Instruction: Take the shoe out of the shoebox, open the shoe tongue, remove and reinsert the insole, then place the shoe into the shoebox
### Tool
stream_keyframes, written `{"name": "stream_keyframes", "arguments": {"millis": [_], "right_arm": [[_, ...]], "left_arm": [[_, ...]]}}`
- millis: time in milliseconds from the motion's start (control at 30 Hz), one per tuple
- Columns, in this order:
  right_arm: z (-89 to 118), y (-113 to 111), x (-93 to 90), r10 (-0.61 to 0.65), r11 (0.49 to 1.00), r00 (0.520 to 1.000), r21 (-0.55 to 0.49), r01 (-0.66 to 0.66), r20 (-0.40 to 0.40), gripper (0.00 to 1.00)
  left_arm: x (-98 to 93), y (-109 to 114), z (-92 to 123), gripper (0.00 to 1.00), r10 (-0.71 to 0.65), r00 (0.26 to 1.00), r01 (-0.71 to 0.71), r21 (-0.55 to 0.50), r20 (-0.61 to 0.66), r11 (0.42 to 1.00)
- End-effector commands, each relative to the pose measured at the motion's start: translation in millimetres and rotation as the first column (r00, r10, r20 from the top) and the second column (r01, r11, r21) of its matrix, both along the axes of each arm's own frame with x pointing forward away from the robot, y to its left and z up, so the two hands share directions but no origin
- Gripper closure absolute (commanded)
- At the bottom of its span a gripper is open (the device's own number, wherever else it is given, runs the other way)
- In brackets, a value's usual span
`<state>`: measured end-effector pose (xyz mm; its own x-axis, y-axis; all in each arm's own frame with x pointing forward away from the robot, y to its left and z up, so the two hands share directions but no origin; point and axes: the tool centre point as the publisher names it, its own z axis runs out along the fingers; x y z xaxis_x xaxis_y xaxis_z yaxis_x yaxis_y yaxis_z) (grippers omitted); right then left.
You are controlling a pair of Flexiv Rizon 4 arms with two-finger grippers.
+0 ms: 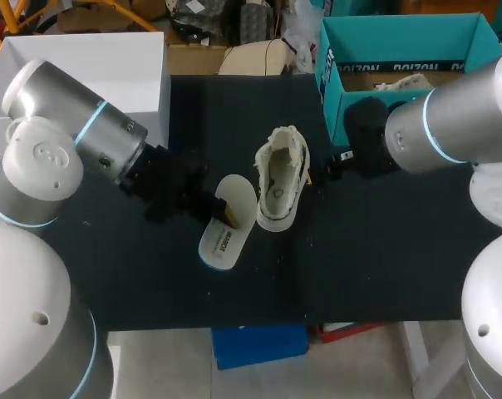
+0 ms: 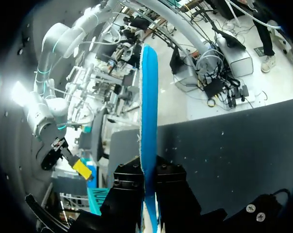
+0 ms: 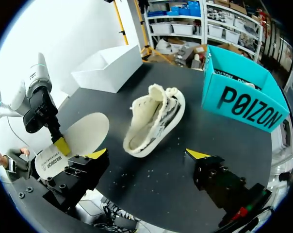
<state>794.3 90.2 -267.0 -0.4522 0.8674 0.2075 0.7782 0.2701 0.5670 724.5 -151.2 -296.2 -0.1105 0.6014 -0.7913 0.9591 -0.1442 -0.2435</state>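
My left arm reaches in low from the left, its claw (image 1: 223,214) clenched on the insole (image 1: 230,226), gripping it by 1 edge just left of the shoe (image 1: 282,174). The shoe rests mid-table (image 1: 384,249), out of the teal shoebox (image 1: 401,29) at the far right. My right arm comes in from the right, its claw (image 3: 146,154) released, 2 fingers spread wide just right of the shoe.

Large black block lettering on teal shoebox (image 3: 243,107) side wall; same word upright, smaller, on band inside. Small dark print on insole (image 3: 81,136) heel end.
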Motion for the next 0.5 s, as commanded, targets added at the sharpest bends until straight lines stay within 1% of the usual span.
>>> {"name": "stream_keyframes", "arguments": {"millis": [33,100,267,300,500], "right_arm": [[1.5,2.7,-0.7,-0.016,1.000,1.000,-0.023,0.016,0.006,0.00],[1.5,2.7,-0.7,-0.016,1.000,1.000,-0.023,0.016,0.006,0.00],[1.5,2.7,-0.7,-0.016,1.000,1.000,-0.023,0.016,0.006,0.00],[1.5,2.7,-0.7,-0.016,1.000,1.000,-0.023,0.016,0.006,0.00],[1.5,2.7,-0.7,-0.016,1.000,1.000,-0.023,0.016,0.006,0.00]], "left_arm": [[6.0,-10.6,-8.7,1.00,-0.036,0.999,0.036,-0.004,-0.040,0.999],[6.8,-15.8,-11.3,1.00,-0.056,0.997,0.056,-0.014,-0.059,0.998],[11.0,-33.3,-20.6,1.00,-0.123,0.986,0.124,0.000,-0.108,0.992],[13.5,-38.5,-23.3,1.00,-0.138,0.984,0.140,0.011,-0.116,0.990],[31.0,-51.5,-31.1,1.00,-0.163,0.978,0.169,0.030,-0.133,0.985]]}}
